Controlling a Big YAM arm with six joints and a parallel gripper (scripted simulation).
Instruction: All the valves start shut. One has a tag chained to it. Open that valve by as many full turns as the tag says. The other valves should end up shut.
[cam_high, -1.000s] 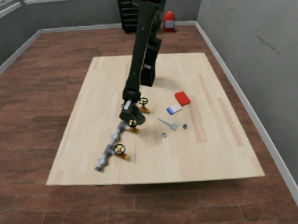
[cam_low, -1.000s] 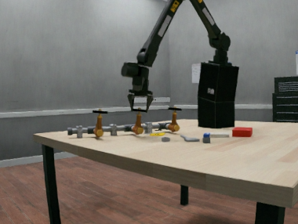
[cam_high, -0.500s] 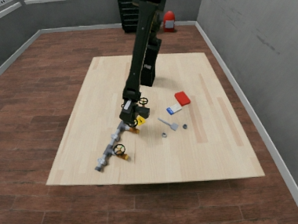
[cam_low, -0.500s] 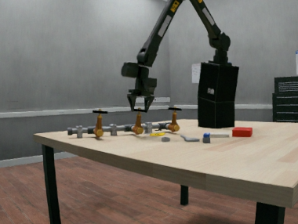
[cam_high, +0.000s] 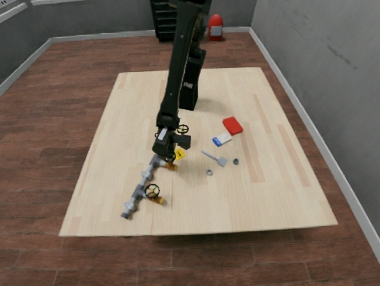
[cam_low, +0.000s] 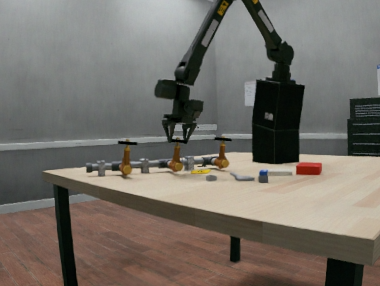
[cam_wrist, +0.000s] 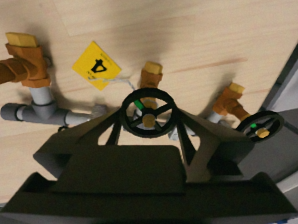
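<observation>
A grey pipe (cam_low: 150, 163) on the table carries three brass valves with black handwheels. A yellow tag (cam_wrist: 96, 65) reading 4 hangs by a chain from the middle valve (cam_low: 175, 161); the tag also shows in the top view (cam_high: 179, 154). My gripper (cam_wrist: 149, 112) points down over the middle valve and is open around its handwheel (cam_wrist: 148, 112), one finger on each side of the rim. A green mark sits at the wheel's upper left. The far valve's handwheel (cam_wrist: 259, 127) lies to the right. The near valve (cam_high: 152, 191) stands apart.
A red block (cam_high: 232, 125), a blue and white piece (cam_high: 221, 139), a grey bracket (cam_high: 215, 158) and two small nuts (cam_high: 209, 172) lie to the right of the pipe. The arm's black base box (cam_low: 277, 121) stands at the back of the table.
</observation>
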